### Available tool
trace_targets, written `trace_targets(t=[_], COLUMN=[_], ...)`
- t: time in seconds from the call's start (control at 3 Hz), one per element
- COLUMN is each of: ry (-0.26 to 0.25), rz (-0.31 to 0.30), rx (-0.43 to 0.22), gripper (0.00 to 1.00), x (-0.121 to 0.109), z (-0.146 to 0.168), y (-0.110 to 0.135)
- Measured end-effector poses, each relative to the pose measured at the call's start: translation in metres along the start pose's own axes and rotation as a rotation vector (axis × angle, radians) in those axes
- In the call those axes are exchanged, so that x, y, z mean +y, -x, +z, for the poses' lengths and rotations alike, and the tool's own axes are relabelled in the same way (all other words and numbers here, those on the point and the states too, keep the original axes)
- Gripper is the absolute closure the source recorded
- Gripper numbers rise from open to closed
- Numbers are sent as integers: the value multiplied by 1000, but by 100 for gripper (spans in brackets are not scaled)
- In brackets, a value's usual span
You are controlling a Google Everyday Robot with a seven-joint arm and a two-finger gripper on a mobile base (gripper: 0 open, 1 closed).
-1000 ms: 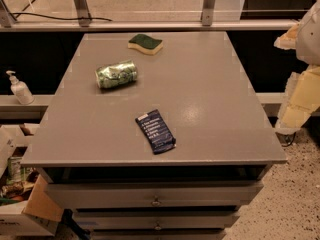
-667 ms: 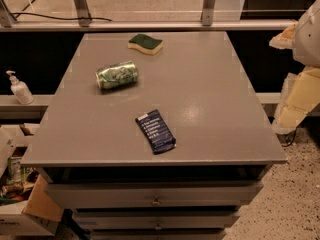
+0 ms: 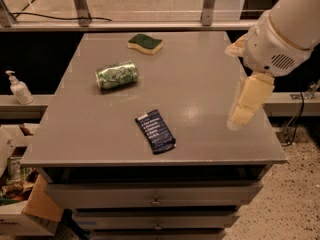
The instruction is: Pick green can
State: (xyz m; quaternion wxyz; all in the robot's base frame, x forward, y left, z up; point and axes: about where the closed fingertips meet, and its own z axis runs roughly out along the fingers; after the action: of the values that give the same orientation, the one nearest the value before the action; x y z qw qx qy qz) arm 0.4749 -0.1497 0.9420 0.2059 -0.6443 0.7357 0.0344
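Note:
The green can [image 3: 116, 74] lies on its side on the grey table [image 3: 210, 79], left of the middle. It is shiny green with a white mottled pattern. My gripper [image 3: 246, 105] hangs from the white arm [image 3: 282, 31] over the table's right edge, pointing down. It is far to the right of the can and holds nothing that I can see.
A green-topped yellow sponge [image 3: 145, 43] lies at the back of the table. A flat dark blue packet [image 3: 155, 131] lies near the front. A white pump bottle [image 3: 18, 88] stands on a ledge to the left. Cardboard boxes [image 3: 22, 194] sit on the floor lower left. Drawers [image 3: 155, 201] lie below the tabletop.
The arm and gripper have moved left, from beyond the table's right side to over its right edge. The can, sponge and packet have not moved.

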Motion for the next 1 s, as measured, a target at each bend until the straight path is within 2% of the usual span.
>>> trace_targets(t=[0.33,1.0], ry=[28,34], rz=[-59,-148], rx=[-59,-190], gripper=[0,0], x=[-10,-40], z=[32,72], y=[40,145])
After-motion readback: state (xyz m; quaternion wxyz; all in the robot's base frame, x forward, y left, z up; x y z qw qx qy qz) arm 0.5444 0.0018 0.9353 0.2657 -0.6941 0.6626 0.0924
